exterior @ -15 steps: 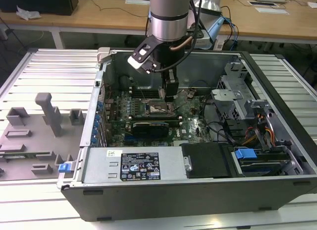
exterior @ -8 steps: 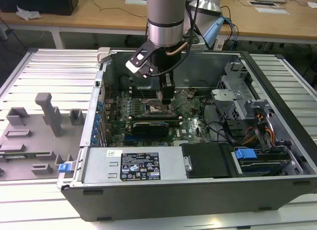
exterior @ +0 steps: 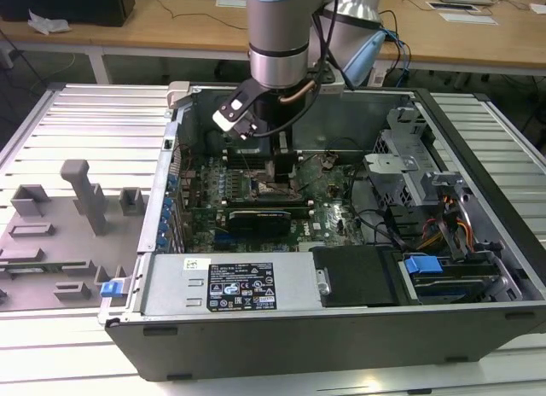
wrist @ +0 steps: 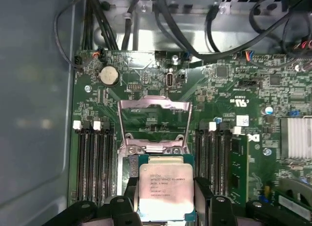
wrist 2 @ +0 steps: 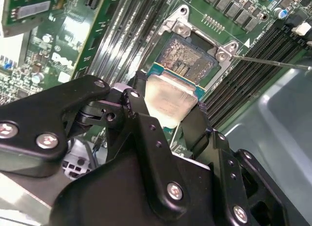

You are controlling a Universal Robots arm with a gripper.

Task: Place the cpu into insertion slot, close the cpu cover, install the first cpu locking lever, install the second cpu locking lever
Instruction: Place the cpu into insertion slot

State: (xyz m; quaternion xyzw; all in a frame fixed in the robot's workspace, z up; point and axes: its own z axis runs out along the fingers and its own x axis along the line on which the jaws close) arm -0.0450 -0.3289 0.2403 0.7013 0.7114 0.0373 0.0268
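- The pincer (wrist: 165,196) is clenched on the cpu (wrist: 165,183), with a finger against each of two opposite edges
- The cpu hangs just over the insertion slot (wrist 2: 187,60); in the second wrist view it looks tilted and the slot's bare contact field shows beyond its far edge, so I judge it not yet seated
- The cpu cover (wrist: 155,104) stands swung open at the slot's rim, with the board visible through its window; closing it is not done
- A thin metal rod (wrist 2: 273,63) angling off a corner of the slot looks like a locking lever, unfastened; both levers seem left to install
- So the first step is in hand and three are left
- Memory slots (wrist: 95,158) flank the insertion slot on both sides, near the fingers, and the raised cover sits just beside the chip: these are the tight spots
- Further out on the board are a coin battery (wrist: 108,75), black cables (wrist: 161,21) and a finned heat sink (wrist: 297,138)
- In the exterior view the arm (exterior: 277,37) reaches down into the open computer case (exterior: 341,345), which lies on a ribbed tabletop (exterior: 85,114); grey fixtures (exterior: 81,191) stand at the exterior view's left
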